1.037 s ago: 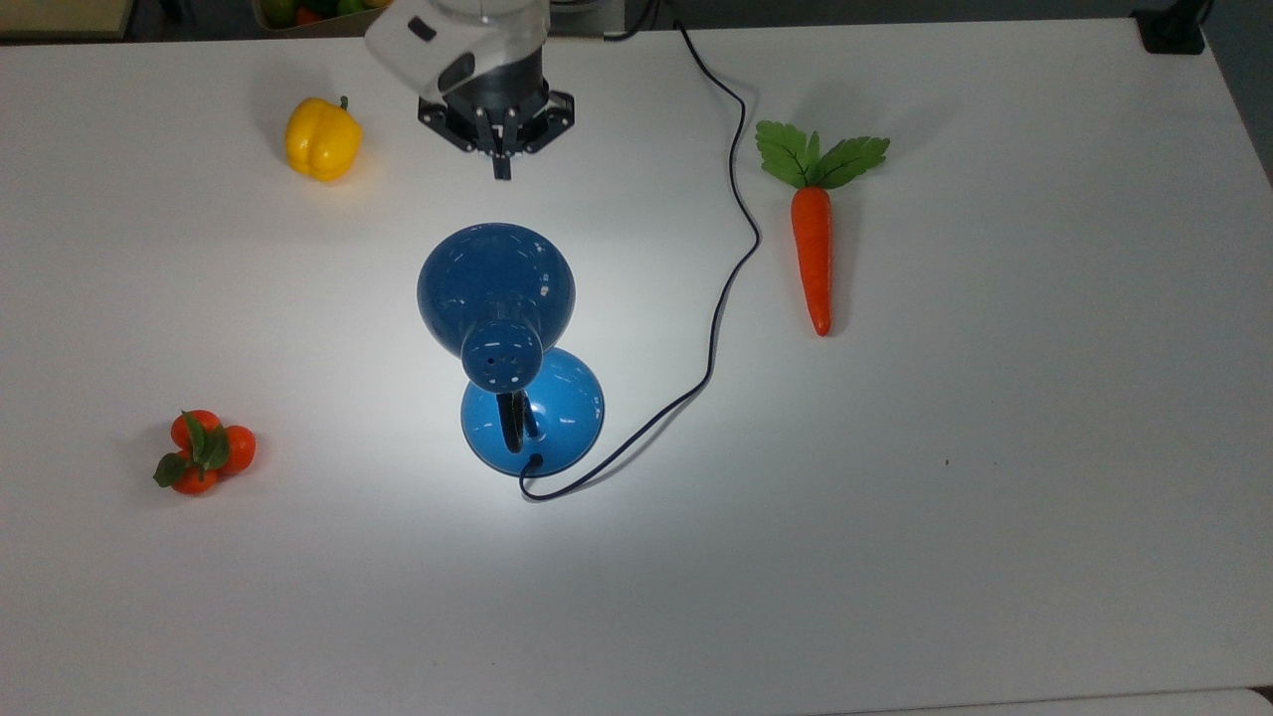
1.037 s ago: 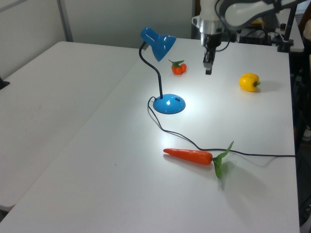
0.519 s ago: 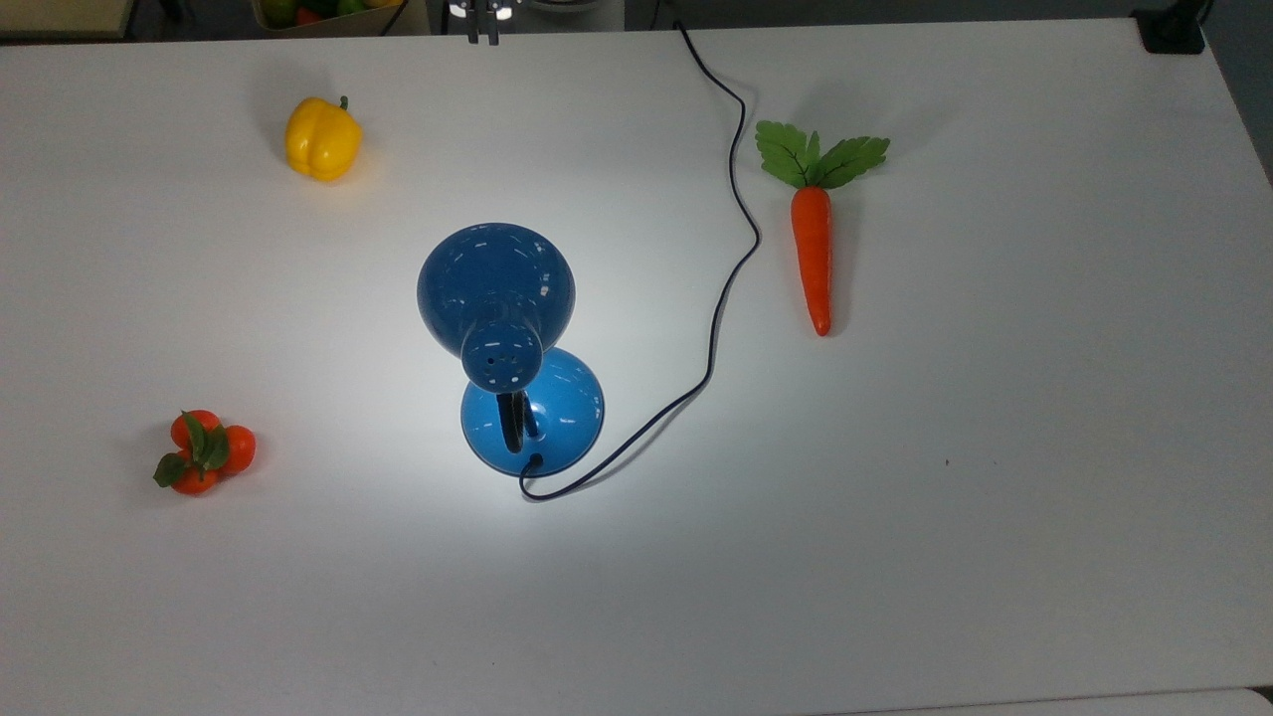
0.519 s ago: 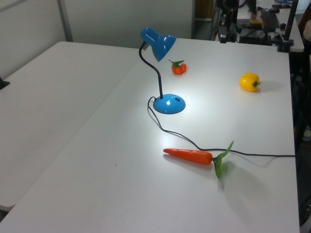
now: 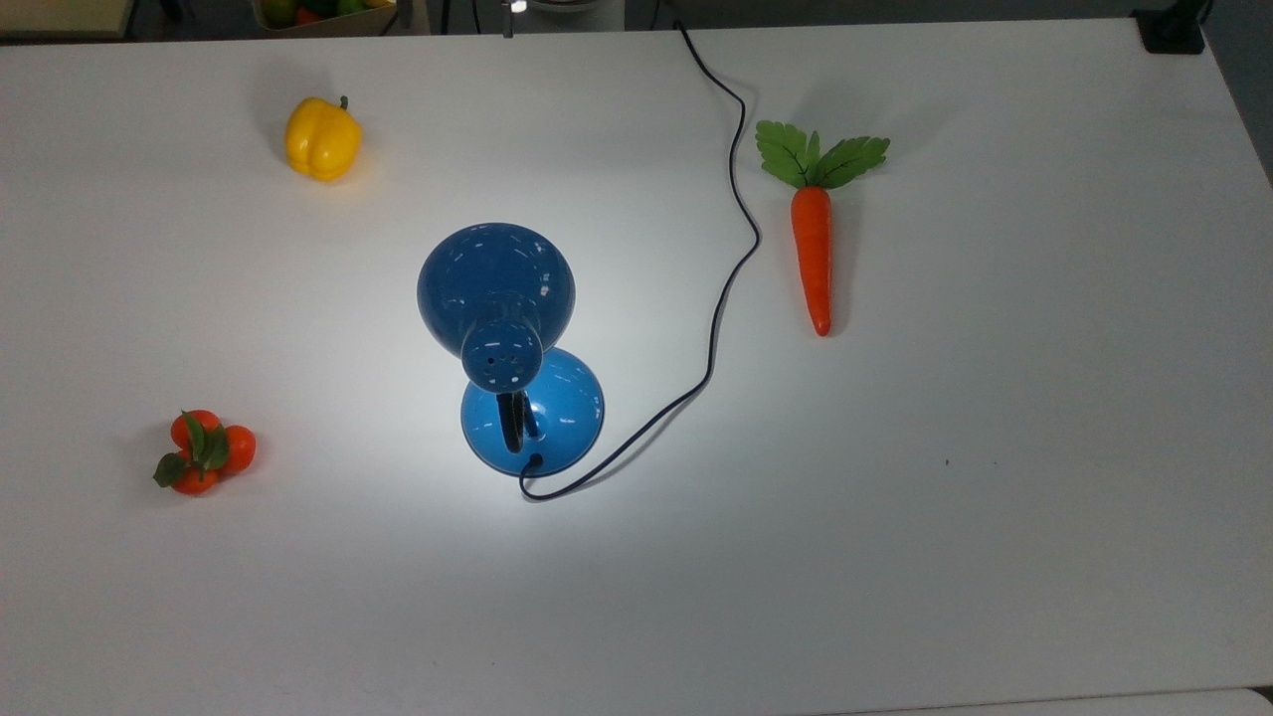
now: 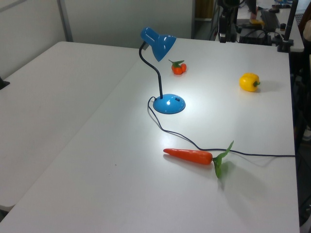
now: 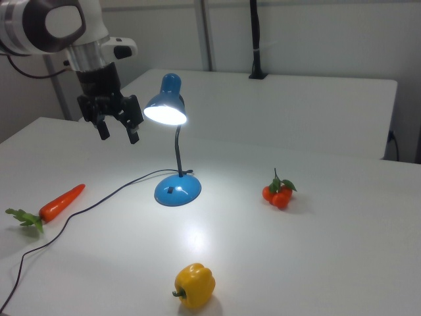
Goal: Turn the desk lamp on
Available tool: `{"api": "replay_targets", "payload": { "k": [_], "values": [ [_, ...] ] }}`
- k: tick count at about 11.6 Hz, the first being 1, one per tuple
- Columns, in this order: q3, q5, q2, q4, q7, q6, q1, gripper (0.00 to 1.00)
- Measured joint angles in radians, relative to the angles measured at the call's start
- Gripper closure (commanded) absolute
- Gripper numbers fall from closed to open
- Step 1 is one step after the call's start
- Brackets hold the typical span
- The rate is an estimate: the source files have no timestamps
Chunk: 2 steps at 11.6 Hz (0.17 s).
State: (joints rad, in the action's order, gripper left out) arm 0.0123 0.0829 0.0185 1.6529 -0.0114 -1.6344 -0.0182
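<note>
Going across the right view from its left, the carrot [image 7: 60,201] lies near the table's [image 7: 342,263] left edge, the gripper [image 7: 119,133] hangs in the air above the table with its fingers spread and nothing between them, and the lamp [image 7: 172,135] stands near the table's middle with its cord [image 7: 99,197] trailing toward the carrot. The shade glows and throws a bright pool onto the table, so I judge the switching done and the step in hand to be the arm standing clear. Nothing more seems called for than keeping the gripper well apart from the shade and cord; the pepper [image 7: 194,286] sits by the near edge and the tomatoes [image 7: 279,192] toward the right edge.
</note>
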Motion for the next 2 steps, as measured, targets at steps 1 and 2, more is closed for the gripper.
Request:
{"api": "replay_targets", "payload": {
  "k": [1,2],
  "values": [
    [0.0,0.0,0.0,-0.001,0.0,0.003,0.0,0.0],
    [0.0,0.0,0.0,-0.002,0.0,0.003,0.0,0.0]
  ]
}}
